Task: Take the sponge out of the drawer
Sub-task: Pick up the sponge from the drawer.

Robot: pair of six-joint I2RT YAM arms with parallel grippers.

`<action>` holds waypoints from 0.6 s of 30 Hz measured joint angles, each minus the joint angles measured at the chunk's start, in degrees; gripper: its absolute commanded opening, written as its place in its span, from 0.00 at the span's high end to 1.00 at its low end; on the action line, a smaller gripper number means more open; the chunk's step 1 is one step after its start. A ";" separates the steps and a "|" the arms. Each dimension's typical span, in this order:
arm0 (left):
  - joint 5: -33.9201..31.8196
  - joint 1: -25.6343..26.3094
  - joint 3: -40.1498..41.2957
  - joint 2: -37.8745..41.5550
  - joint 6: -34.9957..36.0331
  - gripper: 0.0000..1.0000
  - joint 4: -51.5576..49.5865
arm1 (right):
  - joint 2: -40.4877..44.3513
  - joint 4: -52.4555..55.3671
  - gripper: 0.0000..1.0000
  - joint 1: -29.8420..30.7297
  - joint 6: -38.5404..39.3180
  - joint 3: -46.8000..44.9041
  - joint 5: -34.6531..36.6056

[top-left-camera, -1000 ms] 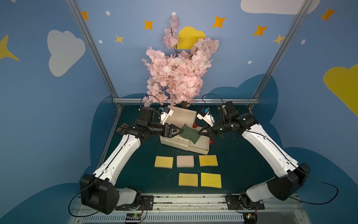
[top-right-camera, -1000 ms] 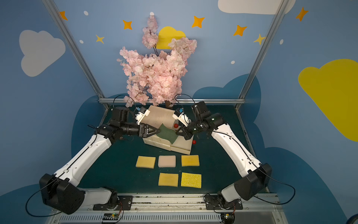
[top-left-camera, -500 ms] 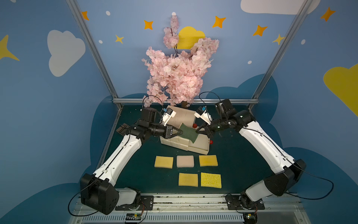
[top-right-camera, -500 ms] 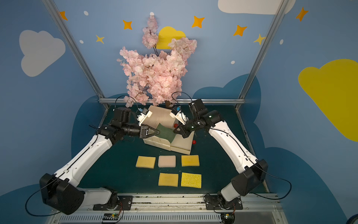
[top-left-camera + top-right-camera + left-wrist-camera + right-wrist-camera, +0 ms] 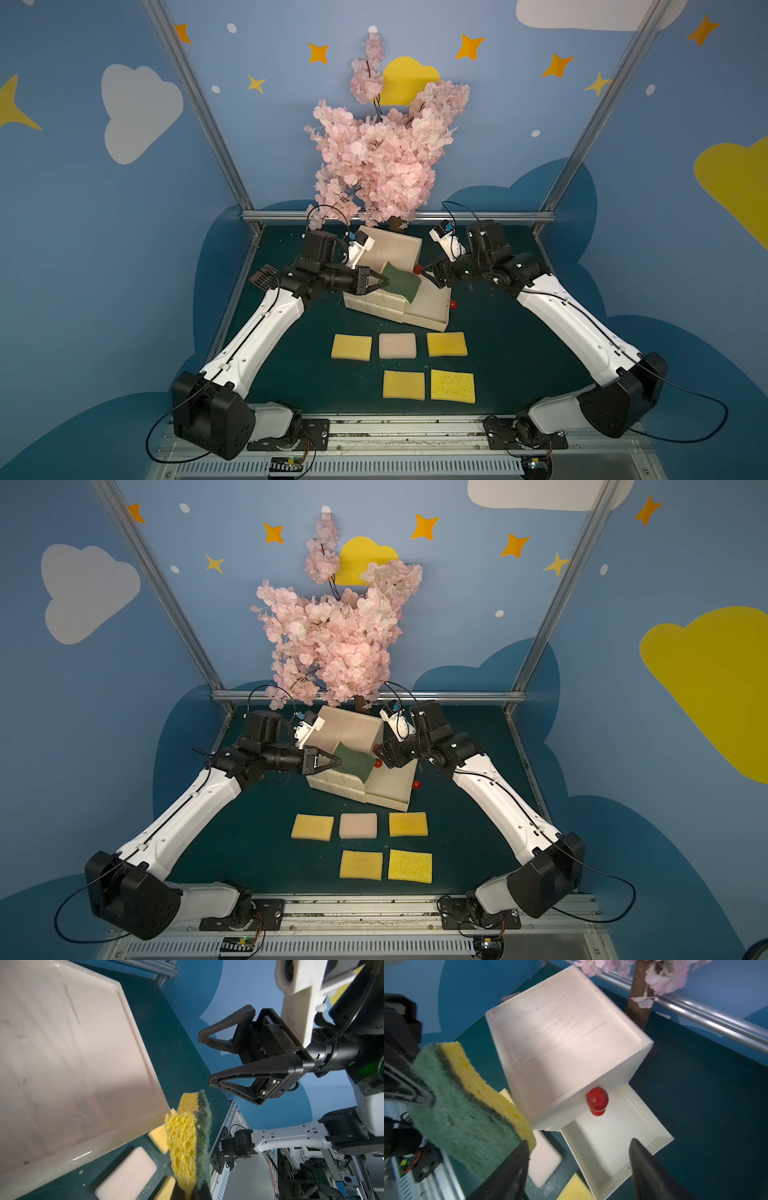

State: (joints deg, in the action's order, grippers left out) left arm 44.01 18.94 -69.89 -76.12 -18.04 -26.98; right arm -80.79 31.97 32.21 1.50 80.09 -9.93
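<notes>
left gripper (image 5: 384,283) fingers clamped on one end of green-backed yellow scrub sponge (image 5: 402,281), sponge held in air above open drawer (image 5: 428,326), right gripper (image 5: 430,276) fingers spread wide, just beside sponge

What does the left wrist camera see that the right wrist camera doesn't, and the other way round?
Only the left wrist camera shows the right gripper from outside, with its jaws wide apart. Only the right wrist camera shows the red knob, the tree trunk with pink blossoms, and the left gripper pinching the green-and-yellow sponge. Both show that sponge up in the air, the pale drawer unit and a pink sponge lying on the table.
</notes>
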 measured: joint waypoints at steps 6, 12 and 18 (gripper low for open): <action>-3.96 0.00 4.33 5.60 -4.24 0.98 -0.31 | 2.91 -6.25 0.15 -4.11 -6.38 -5.68 6.54; -7.30 0.00 9.35 13.40 -8.92 0.98 -2.29 | 4.92 -9.68 0.14 -7.13 -10.14 -10.08 7.34; -10.69 0.11 14.10 19.52 -13.94 0.98 -6.67 | 5.95 -10.95 0.14 -8.61 -11.78 -12.33 6.23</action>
State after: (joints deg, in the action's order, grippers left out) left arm 33.32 19.05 -55.79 -56.60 -31.99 -33.65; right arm -74.85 21.02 23.59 -10.28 67.77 -3.70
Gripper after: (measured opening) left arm 0.060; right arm 0.859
